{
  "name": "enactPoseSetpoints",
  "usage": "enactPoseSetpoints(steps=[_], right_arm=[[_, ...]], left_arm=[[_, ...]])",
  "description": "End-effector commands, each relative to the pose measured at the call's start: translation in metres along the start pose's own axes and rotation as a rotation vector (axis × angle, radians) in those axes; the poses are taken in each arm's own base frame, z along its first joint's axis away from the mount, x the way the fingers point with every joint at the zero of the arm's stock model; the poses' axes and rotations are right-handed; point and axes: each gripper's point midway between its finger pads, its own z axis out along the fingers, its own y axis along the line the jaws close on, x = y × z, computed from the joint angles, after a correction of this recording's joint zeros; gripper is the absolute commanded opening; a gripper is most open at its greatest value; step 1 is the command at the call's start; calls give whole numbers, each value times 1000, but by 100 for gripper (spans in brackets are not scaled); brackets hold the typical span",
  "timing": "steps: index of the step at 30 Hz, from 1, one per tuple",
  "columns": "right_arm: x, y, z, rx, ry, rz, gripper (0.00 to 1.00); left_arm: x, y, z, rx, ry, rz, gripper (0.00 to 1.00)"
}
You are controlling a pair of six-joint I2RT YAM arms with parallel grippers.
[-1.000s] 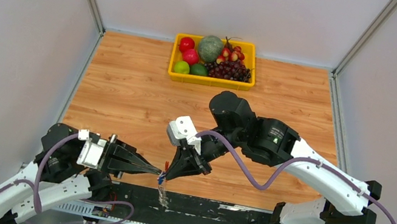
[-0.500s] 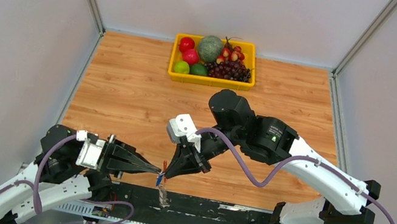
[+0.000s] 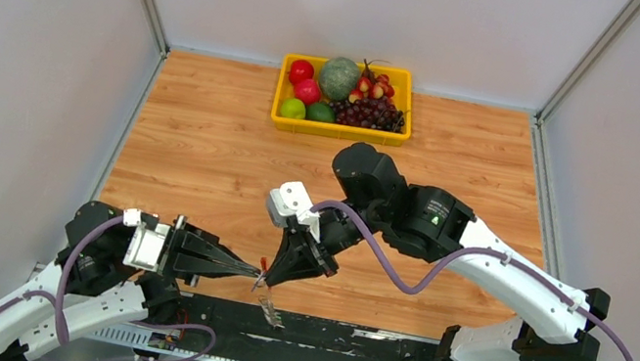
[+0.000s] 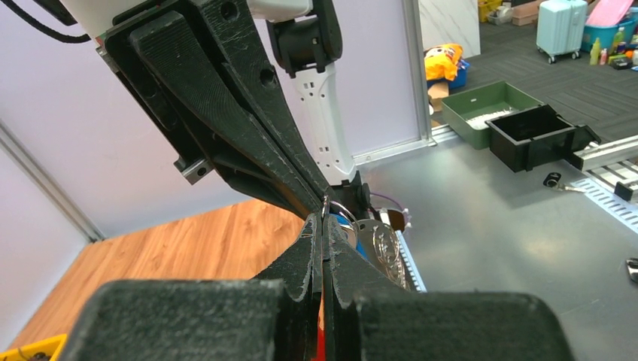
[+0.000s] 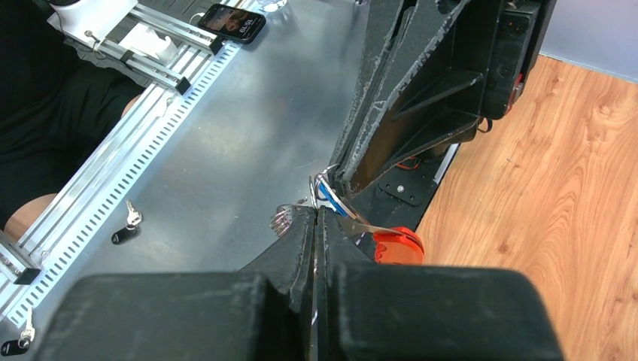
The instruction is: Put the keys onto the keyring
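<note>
My two grippers meet tip to tip above the table's near edge. The left gripper (image 3: 256,275) is shut on the thin silver keyring (image 4: 325,206), which sticks out of its tips in the left wrist view (image 4: 323,226). The right gripper (image 3: 268,281) is shut beside it, apparently on the same ring (image 5: 323,188). The blue key (image 5: 331,201) and the red key (image 5: 397,244) hang at the ring, the red head just left of my right gripper's tips. The grey charm (image 3: 270,309) dangles below and shows slightly right of the right fingertips (image 5: 282,219).
A yellow tray (image 3: 340,131) of fruit stands at the back middle of the wooden table (image 3: 202,150). The black base rail (image 3: 348,339) runs under the grippers. A phone (image 5: 235,22) and small loose keys (image 5: 132,218) lie on the metal surface beyond the table.
The right arm has shifted slightly left. The bunch has turned: the red key now shows on top, and the charm has swung from hanging straight to tilted right.
</note>
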Motion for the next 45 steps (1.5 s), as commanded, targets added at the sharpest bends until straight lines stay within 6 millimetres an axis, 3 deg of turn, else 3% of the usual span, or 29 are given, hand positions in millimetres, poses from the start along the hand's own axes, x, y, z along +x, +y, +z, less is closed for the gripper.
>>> enactPoseSetpoints(steps=[1, 17, 29, 37, 45], right_arm=[[-17, -1, -6, 4, -58, -54, 0], [-36, 2, -19, 38, -134, -88, 0], [-37, 0, -20, 58, -143, -85, 0], [-47, -17, -26, 195, -199, -75, 0], [-67, -15, -47, 308, -329, -104, 0]], left_arm=[[-9, -2, 0, 13, -34, 54, 0], [-7, -3, 0, 18, -33, 52, 0], [-7, -2, -1, 14, -32, 51, 0], [-4, 3, -2, -17, -23, 53, 0], [-4, 19, -4, -116, -21, 68, 0]])
